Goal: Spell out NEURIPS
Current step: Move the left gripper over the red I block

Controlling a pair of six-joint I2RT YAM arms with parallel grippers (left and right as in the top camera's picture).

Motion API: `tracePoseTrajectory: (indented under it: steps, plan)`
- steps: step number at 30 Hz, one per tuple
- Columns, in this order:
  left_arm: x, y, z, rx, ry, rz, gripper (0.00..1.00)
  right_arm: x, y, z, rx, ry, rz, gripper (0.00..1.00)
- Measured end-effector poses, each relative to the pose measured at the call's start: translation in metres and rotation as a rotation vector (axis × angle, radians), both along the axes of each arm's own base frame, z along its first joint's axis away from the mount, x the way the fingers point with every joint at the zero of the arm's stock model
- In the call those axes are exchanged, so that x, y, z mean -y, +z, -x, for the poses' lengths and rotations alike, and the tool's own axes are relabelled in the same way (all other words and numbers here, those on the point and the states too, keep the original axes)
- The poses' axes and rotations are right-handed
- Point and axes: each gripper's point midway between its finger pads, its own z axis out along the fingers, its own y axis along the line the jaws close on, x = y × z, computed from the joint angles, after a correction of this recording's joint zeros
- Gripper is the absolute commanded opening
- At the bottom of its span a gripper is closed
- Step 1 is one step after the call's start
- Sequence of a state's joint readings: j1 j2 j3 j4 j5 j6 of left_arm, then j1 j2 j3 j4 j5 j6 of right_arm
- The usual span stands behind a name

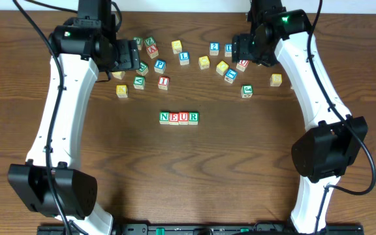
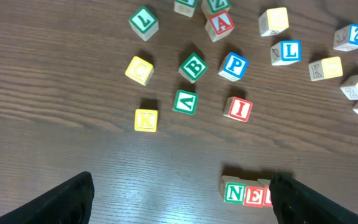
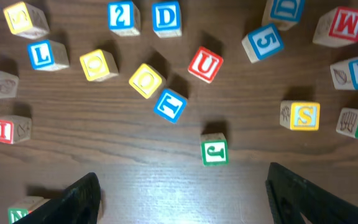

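Four cubes stand in a row mid-table, reading green N [image 1: 164, 117], red E [image 1: 173, 117], red U [image 1: 183, 117], green R [image 1: 193, 117]. Behind the row lie the loose red I [image 1: 164, 82] and blue P [image 1: 160, 65]. A yellow S [image 3: 304, 116] lies far right. My left gripper [image 2: 182, 205] hangs open over bare wood, with I [image 2: 238, 109] and P [image 2: 234, 66] ahead of it and N [image 2: 234, 191] by its right finger. My right gripper [image 3: 188, 202] is open too, holding nothing, just short of a green J [image 3: 214, 152].
Other loose cubes are scattered along the back: yellow K [image 2: 145, 119], green B [image 2: 193, 67], blue L [image 2: 288, 51], a second red U [image 3: 204, 64], blue T [image 3: 170, 104], blue 2 [image 3: 122, 15], blue D [image 3: 166, 17], red M [image 3: 342, 26].
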State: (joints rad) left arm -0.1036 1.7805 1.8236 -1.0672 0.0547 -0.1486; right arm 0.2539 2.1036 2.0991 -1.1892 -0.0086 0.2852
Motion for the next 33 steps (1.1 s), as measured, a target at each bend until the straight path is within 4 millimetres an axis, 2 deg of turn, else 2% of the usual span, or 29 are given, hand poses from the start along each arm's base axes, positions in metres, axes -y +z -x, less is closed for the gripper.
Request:
tracePoseTrajectory:
  steps: [9, 17, 23, 27, 33]
  plan:
    - [0.003, 0.000, 0.000, 0.000, -0.008, 0.000, 0.89, 0.014, 0.001, -0.005, 0.002, -0.059, -0.016, 0.79]
    - [0.004, 0.000, 0.000, 0.003, -0.008, 0.005, 0.89, 0.007, 0.003, -0.010, 0.024, -0.059, -0.041, 0.79]
    - [0.020, -0.001, -0.012, 0.036, -0.037, 0.030, 0.89, 0.004, 0.002, -0.009, 0.019, -0.055, -0.044, 0.79]
    - [0.045, -0.025, -0.021, 0.002, -0.089, 0.028, 0.88, 0.004, -0.003, -0.009, 0.008, -0.056, -0.041, 0.80]
    - [0.073, -0.089, -0.031, -0.116, -0.135, 0.021, 0.83, 0.006, -0.006, -0.007, -0.006, -0.059, -0.037, 0.81]
